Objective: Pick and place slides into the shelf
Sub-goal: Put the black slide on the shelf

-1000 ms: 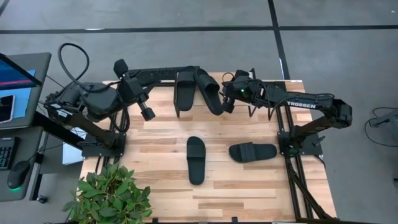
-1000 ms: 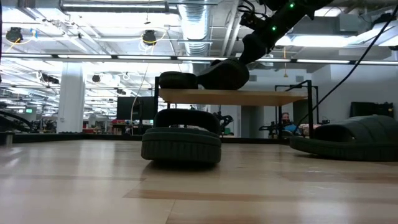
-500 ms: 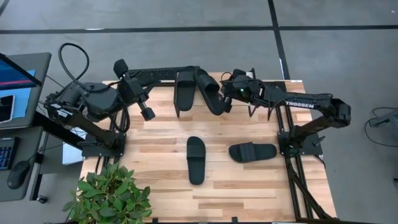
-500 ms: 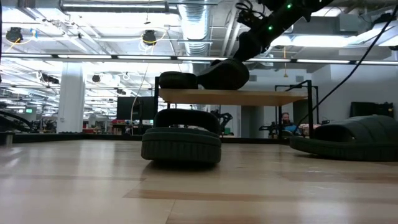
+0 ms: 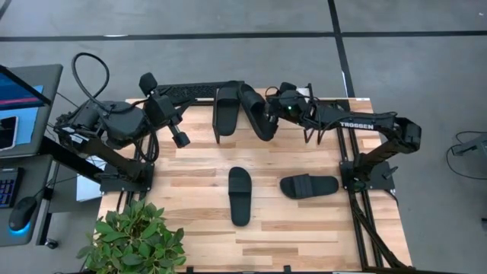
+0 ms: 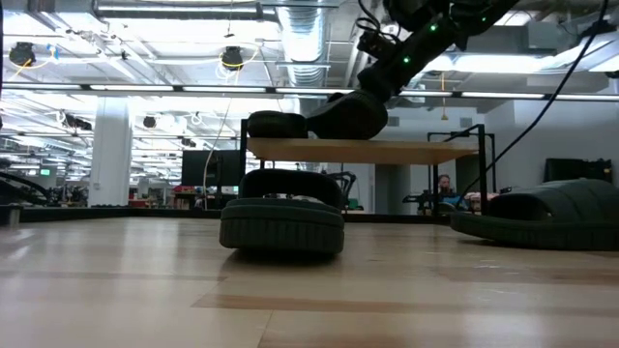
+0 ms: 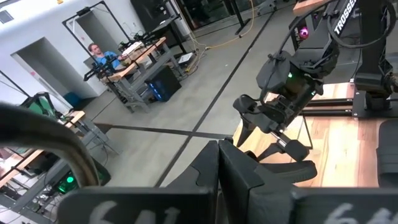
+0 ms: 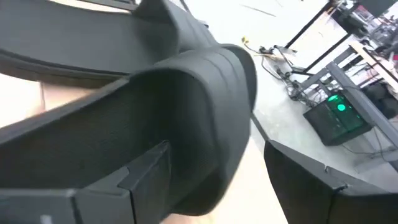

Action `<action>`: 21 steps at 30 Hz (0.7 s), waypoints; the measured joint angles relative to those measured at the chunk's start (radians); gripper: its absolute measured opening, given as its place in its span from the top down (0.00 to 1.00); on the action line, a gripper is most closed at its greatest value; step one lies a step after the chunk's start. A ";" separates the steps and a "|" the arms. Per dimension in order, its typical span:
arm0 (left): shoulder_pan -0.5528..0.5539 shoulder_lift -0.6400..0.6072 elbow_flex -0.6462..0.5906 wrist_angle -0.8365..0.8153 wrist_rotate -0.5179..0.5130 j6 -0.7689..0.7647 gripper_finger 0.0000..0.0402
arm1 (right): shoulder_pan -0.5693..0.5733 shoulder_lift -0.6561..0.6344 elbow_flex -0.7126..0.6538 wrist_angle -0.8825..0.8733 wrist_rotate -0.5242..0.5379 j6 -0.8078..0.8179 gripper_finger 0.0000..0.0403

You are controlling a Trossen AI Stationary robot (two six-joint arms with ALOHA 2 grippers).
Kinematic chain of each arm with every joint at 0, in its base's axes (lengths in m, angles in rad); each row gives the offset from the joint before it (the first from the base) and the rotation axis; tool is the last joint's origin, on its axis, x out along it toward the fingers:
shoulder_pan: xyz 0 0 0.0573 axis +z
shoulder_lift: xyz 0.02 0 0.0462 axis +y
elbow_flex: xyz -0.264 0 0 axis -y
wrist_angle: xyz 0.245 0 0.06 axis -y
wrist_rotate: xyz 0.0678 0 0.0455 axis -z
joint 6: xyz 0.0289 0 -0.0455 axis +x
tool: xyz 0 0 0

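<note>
Half done: two black slip-on slides up on the shelf, two more waiting on the table.

On the small low shelf with the light wood top and thin black legs (image 6: 363, 150): one black strap-fronted slide (image 5: 226, 111) lying straight, a second black slide (image 5: 256, 111) angled just beside it, toe end toward the back. Right gripper at that second slide's end with fingers spread wide, one to either side of the strap in the right wrist view, so released or nearly so rather than clamped. Left gripper (image 5: 181, 139) clenched and empty, parked off the shelf's left end above the table. Nearer the camera than the shelf, on the pale plank tabletop (image 5: 198, 183): a third slide (image 5: 240, 195) and a fourth (image 5: 309, 185), well apart from the shelf. Likely left to do: straighten the angled slide, then fetch the remaining pair.
</note>
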State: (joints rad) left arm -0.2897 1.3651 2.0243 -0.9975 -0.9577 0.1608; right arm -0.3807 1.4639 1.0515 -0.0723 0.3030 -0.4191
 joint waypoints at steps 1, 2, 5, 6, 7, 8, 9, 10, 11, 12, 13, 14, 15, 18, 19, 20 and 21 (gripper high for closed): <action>0.000 0.000 0.000 0.000 0.000 0.000 1.00 | -0.004 0.000 0.000 0.001 0.002 0.000 0.38; 0.000 0.000 0.000 0.000 0.000 0.000 1.00 | -0.009 0.000 0.000 0.004 0.005 0.000 0.38; 0.000 0.000 0.000 0.000 0.000 0.000 1.00 | -0.024 0.000 0.000 -0.002 0.005 0.010 0.41; 0.000 0.000 0.000 0.000 0.000 0.000 1.00 | -0.027 0.004 0.000 0.000 0.006 0.011 0.43; 0.000 0.000 0.000 0.000 0.000 0.000 1.00 | -0.029 0.013 0.001 0.009 0.007 0.010 0.45; 0.000 0.000 0.000 0.000 0.000 0.000 1.00 | -0.029 0.018 0.001 0.005 0.005 0.011 0.47; 0.000 0.000 0.000 0.000 0.001 0.000 1.00 | -0.030 0.019 -0.001 -0.006 0.005 0.011 0.50; 0.000 0.000 0.000 -0.001 0.001 0.000 1.00 | -0.032 0.025 -0.001 0.002 0.005 0.010 0.53; 0.000 0.000 0.000 -0.001 0.001 -0.001 1.00 | -0.033 0.032 0.002 0.013 0.003 0.006 0.57; 0.000 0.000 0.000 -0.004 0.001 -0.002 1.00 | -0.033 0.037 0.002 0.010 -0.001 0.004 0.61; 0.000 0.000 0.000 -0.005 0.002 -0.003 1.00 | -0.033 0.046 0.001 0.007 0.000 0.002 0.65; 0.000 0.000 0.000 -0.006 0.002 -0.005 1.00 | -0.034 0.053 0.001 0.007 -0.002 0.002 0.70; 0.000 0.000 0.000 -0.009 0.003 -0.007 1.00 | -0.034 0.060 0.001 0.009 0.001 0.000 0.75; 0.000 0.000 0.000 -0.010 0.003 -0.008 1.00 | -0.042 0.073 0.002 0.024 0.001 -0.002 0.90; 0.000 0.000 0.000 -0.010 0.003 -0.008 1.00 | -0.044 0.076 0.002 0.027 0.002 -0.008 0.94; 0.000 0.000 0.000 -0.011 0.003 -0.008 1.00 | -0.044 0.076 0.002 0.029 -0.001 -0.008 0.97; 0.000 0.000 0.000 -0.013 0.003 -0.008 1.00 | -0.044 0.076 0.002 0.032 0.000 -0.007 0.97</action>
State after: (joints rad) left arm -0.2897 1.3655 2.0243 -1.0101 -0.9548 0.1523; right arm -0.4244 1.5402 1.0538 -0.0407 0.3026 -0.4264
